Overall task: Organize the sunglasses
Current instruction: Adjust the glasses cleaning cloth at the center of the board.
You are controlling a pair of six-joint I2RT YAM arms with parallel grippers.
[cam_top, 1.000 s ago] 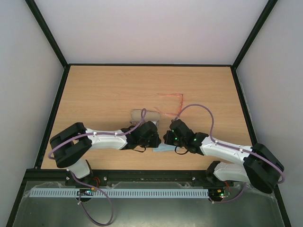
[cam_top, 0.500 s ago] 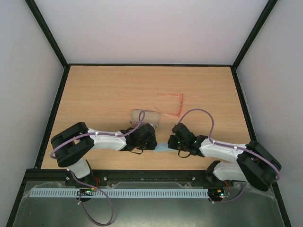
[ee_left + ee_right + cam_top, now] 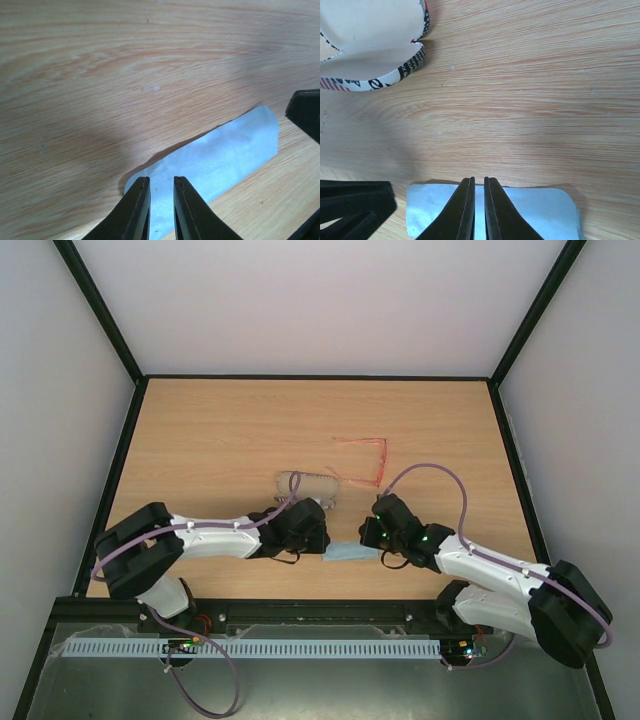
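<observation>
The sunglasses (image 3: 384, 460), a thin red wire pair, lie open on the wood behind both arms, untouched. Just in front of them is the flag-patterned case (image 3: 305, 483), whose open end (image 3: 370, 40) shows in the right wrist view. A folded light blue cloth (image 3: 350, 553) stretches between the two grippers near the front edge. My left gripper (image 3: 161, 179) is slightly open over one end of the cloth (image 3: 215, 155), which rides slightly off the table over a dark shadow. My right gripper (image 3: 479, 179) is nearly closed on the cloth's far edge (image 3: 535, 210).
The black table rim (image 3: 300, 600) runs close in front of the cloth. Bare wood (image 3: 220, 430) lies to the left and behind. The other arm's black fingers intrude at the frame edges (image 3: 305, 112) (image 3: 350, 205).
My right gripper has slid a little right and its arm has stretched out lower. The cloth between the grippers now lies flatter and more spread. The left arm has barely moved.
</observation>
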